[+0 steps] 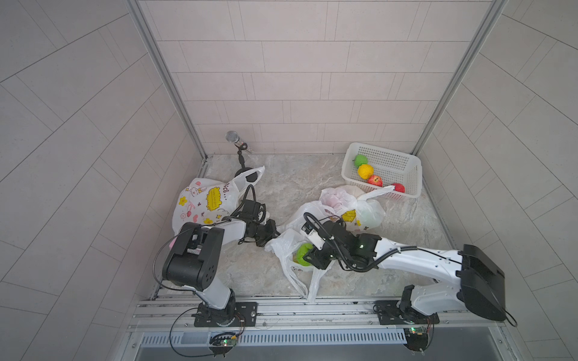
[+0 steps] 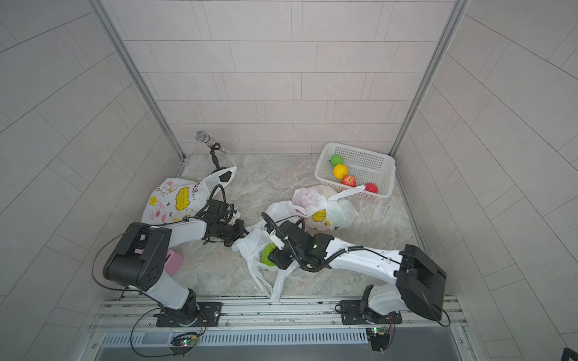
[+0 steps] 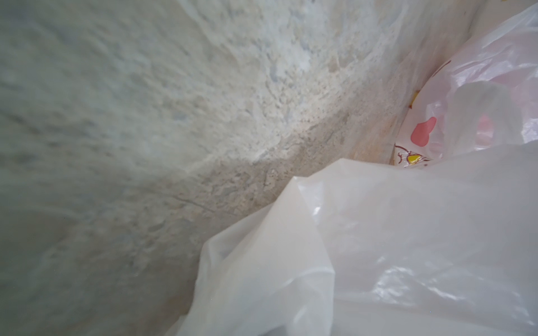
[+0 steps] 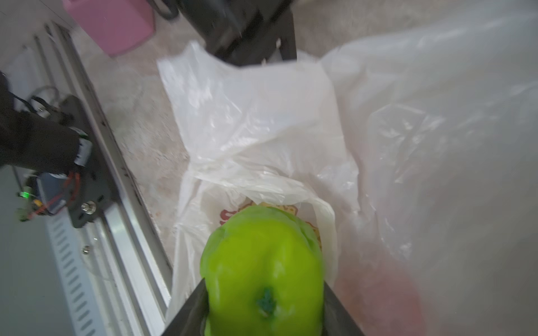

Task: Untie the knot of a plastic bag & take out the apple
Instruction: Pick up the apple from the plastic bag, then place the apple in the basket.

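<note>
My right gripper (image 4: 263, 291) has its fingers clamped on the green apple (image 4: 262, 256), one on each side, at the open mouth of the plastic bag (image 4: 256, 122). My left gripper (image 1: 271, 237) fingers are pinched together on the bag's rim, beyond the apple

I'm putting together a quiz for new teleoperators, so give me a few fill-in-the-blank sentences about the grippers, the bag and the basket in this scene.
1. The left gripper pinches the plastic bag, while the right gripper grips a ___ apple.
2. The white basket holds ___ pieces of fruit.
3. Between the basket's green fruit and a red fruit lies a ___ one.
Missing words: green; four; yellow.
</note>
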